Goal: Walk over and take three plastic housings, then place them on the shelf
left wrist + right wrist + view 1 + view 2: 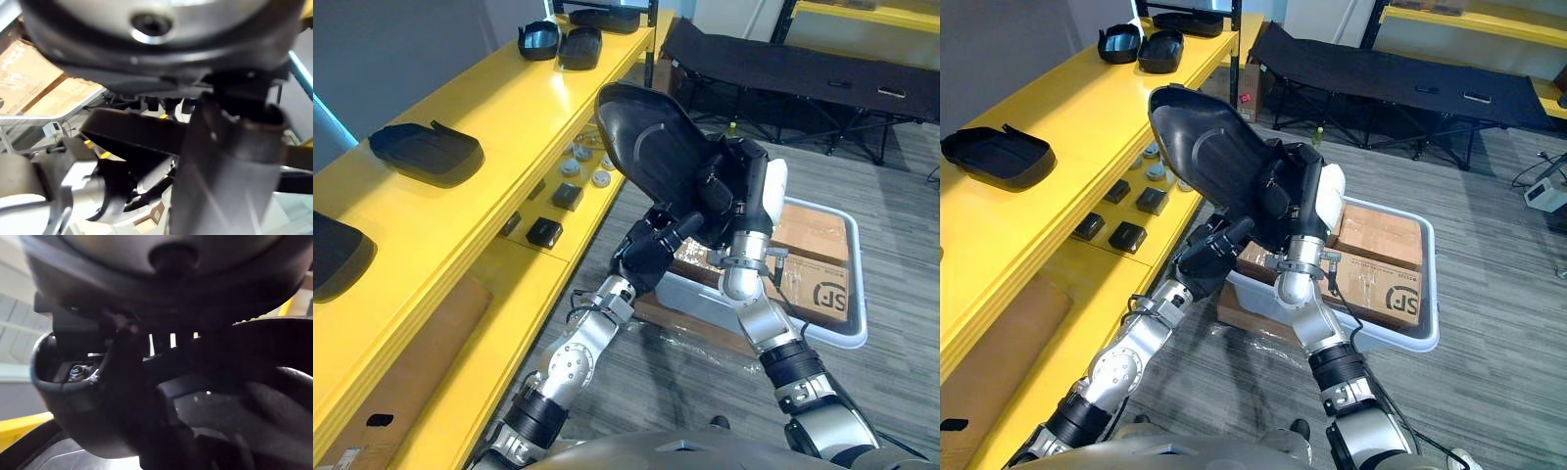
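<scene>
The long yellow shelf [489,147] carries five black plastic housings [426,152]. A white bin [857,294] holding cardboard boxes [813,255] sits on the floor near it. The raised housing [646,147] tilts beside the shelf, with the right hand [734,191] clenched round its lower end. The left hand [656,245] sits just beneath it; I cannot tell whether it grips.
</scene>
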